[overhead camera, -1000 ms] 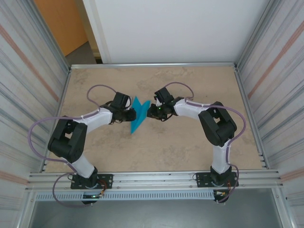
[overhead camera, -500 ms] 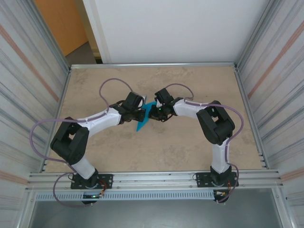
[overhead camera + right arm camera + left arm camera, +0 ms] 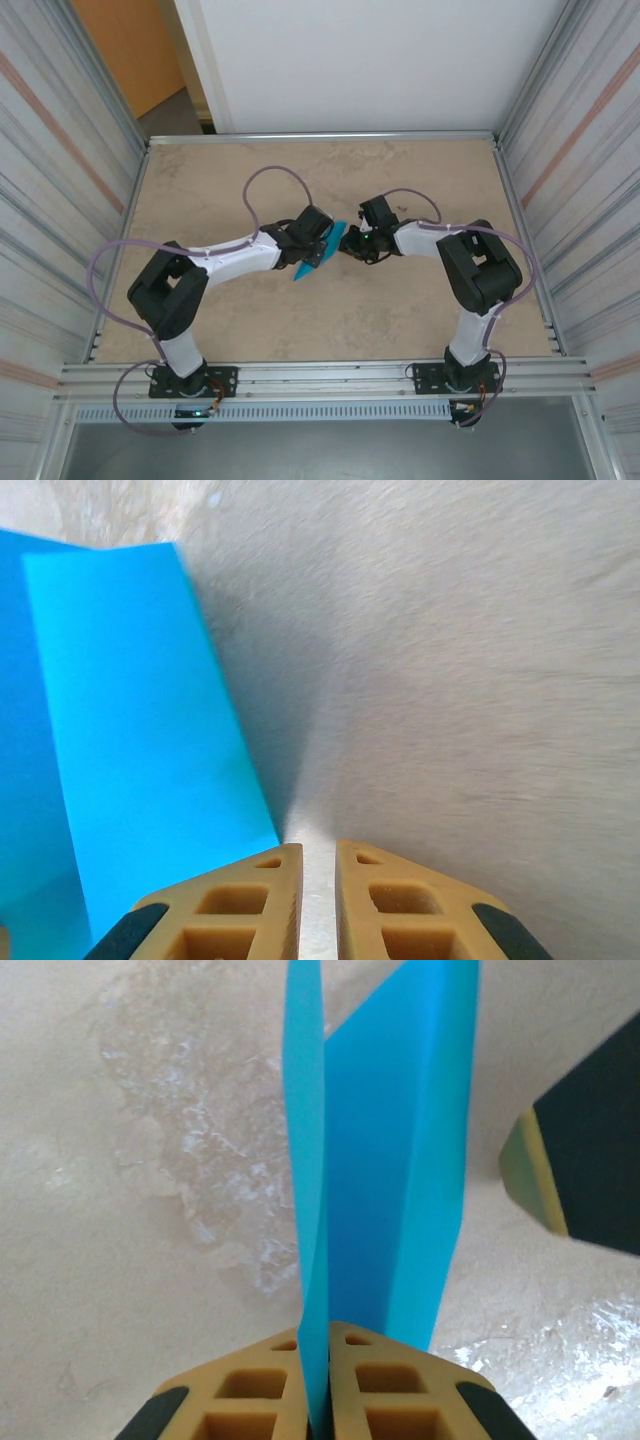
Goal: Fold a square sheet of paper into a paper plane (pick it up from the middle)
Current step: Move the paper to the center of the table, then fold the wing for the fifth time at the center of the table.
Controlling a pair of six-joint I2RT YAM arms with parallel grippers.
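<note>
Fingers [image 3: 250,1400] of the left claw [image 3: 315,1338] pinch the blue paper [image 3: 385,1160] near its middle. From this claw we see the paper run straight away, its folded layers standing on edge. From above, its long axis lies slantwise over the middle of the table [image 3: 420,320], with the narrow tip toward the near left. The right claw [image 3: 318,848] is just beside the far end. Its fingers are almost pressed together with nothing between, and the paper is at their left.
</note>
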